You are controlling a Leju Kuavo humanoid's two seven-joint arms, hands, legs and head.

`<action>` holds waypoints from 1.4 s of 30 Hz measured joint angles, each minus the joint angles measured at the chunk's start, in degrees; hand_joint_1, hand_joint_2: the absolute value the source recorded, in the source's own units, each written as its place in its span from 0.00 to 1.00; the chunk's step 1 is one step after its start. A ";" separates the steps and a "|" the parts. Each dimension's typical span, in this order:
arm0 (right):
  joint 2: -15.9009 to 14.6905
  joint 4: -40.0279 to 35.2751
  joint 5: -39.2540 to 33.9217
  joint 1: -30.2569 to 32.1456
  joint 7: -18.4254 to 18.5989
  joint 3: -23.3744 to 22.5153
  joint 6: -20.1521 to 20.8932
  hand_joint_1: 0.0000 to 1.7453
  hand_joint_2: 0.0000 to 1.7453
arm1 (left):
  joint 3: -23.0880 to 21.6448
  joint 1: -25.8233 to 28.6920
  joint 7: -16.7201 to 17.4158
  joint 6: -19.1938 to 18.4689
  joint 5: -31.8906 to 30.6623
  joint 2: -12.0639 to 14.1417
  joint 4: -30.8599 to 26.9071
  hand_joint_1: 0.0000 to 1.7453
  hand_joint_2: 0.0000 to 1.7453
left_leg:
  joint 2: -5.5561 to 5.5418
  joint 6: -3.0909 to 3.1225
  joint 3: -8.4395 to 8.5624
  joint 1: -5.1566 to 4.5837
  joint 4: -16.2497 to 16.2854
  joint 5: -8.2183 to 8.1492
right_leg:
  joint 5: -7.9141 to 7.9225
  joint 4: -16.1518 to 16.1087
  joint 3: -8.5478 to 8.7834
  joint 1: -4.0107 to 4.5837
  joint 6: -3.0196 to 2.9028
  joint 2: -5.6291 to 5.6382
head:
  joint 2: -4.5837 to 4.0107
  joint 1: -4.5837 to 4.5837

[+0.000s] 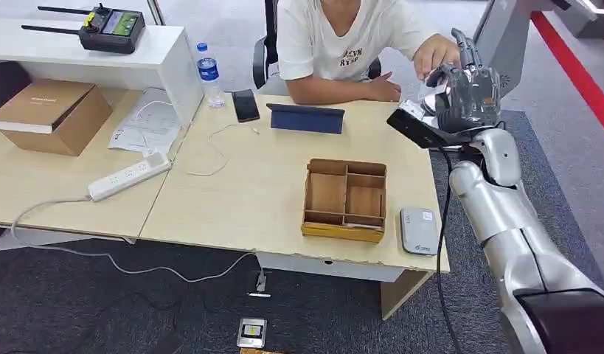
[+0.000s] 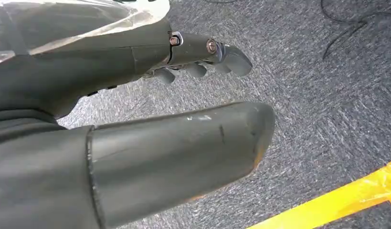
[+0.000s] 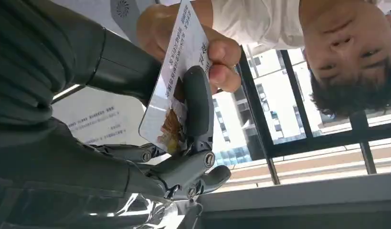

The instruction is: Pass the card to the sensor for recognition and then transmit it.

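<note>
Nearest the robot, the left hand (image 2: 193, 95) hangs over grey carpet (image 2: 327, 95) beside a strip of yellow tape (image 2: 336, 202), its thick thumb and dark fingers apart and holding nothing. On the pale wooden table (image 1: 254, 192), close to the near edge, a small white-and-grey card sensor (image 1: 419, 229) lies just beside a brown wooden divided tray (image 1: 345, 199). Further back lie a dark blue tablet case (image 1: 306, 118), a black phone (image 1: 245, 105) and a clear plastic water bottle with a blue label (image 1: 208, 74), with a white power strip (image 1: 129, 175) off to the left. At the table's far right corner the silver right arm is raised, and the right hand (image 1: 468, 92) pinches the white printed card (image 3: 176, 76) between thumb and a dark finger. A person in a white T-shirt (image 1: 343, 33), seated behind the table, has a hand (image 3: 203, 45) gripping the card's opposite end, so both hold it at once.
</note>
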 joint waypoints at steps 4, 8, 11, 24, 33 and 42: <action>-0.02 -0.02 -0.26 0.00 0.42 0.13 0.35 1.00 1.00 | 0.00 0.00 0.00 0.00 -0.18 0.00 0.00 0.00 0.00 | 0.00 0.00 0.01 0.00 0.00 0.00 | 0.00 0.00 0.00 0.00 0.00 0.00 | 0.00 0.02; -0.11 -0.04 -0.87 0.02 0.68 0.17 0.33 1.00 1.00 | 0.00 0.03 0.00 0.02 -0.26 0.00 0.00 0.00 0.00 | 0.00 0.00 0.01 0.00 0.01 0.00 | 0.00 0.00 0.00 0.00 0.00 0.00 | -0.02 0.00; -0.22 -0.04 -1.49 0.03 0.68 0.24 0.37 1.00 1.00 | 0.00 0.04 0.00 0.04 -0.24 -0.02 0.00 0.00 0.00 | 0.00 0.00 0.01 0.00 0.02 0.00 | 0.01 0.00 0.00 0.00 0.00 0.00 | 0.00 0.02; -2.99 -5.11 -5.74 1.87 2.92 0.98 4.78 1.00 1.00 | 0.00 0.11 0.15 0.83 0.55 -0.09 0.00 0.00 0.00 | 0.01 0.00 0.02 0.01 0.08 0.00 | 0.00 -0.03 0.00 0.00 0.01 -0.01 | 0.00 0.02; -15.81 -23.17 -11.08 13.64 10.47 -0.24 8.33 1.00 1.00 | 0.02 0.73 0.89 1.73 2.12 -0.11 0.00 0.00 0.00 | 0.04 0.06 0.00 -0.03 0.12 -0.04 | 0.03 -0.10 0.04 -0.01 0.06 0.01 | 0.00 0.02; -19.95 -27.76 -13.05 22.29 11.54 -2.67 8.42 1.00 1.00 | 0.02 0.67 0.81 1.62 2.05 -0.13 0.00 0.00 0.00 | 0.05 0.07 -0.01 0.00 0.12 -0.05 | 0.04 -0.10 0.04 0.00 0.07 0.03 | 0.00 0.02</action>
